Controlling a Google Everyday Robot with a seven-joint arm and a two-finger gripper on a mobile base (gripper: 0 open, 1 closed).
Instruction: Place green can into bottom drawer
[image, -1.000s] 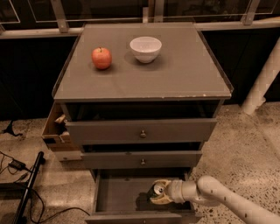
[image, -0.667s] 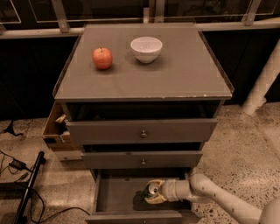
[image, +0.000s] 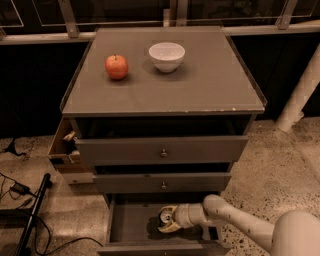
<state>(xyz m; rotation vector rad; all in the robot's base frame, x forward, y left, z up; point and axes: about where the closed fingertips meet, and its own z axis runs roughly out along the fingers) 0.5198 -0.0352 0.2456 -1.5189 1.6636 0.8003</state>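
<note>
The bottom drawer (image: 127, 222) is pulled open below the two upper drawers. My gripper (image: 166, 220) reaches into it from the right, low over the drawer floor. It is shut on the green can (image: 166, 216), of which only the silver top with its pull tab shows between the fingers. The can's green body is hidden by the gripper.
On the cabinet top (image: 200, 85) stand a red apple (image: 116, 66) and a white bowl (image: 166, 56). The two upper drawers with round knobs (image: 163, 153) are slightly open. A cardboard box (image: 64, 150) sits left of the cabinet. Cables (image: 20, 192) lie on the floor at left.
My gripper has moved to the left inside the bottom drawer with the can in it. The camera has not moved.
</note>
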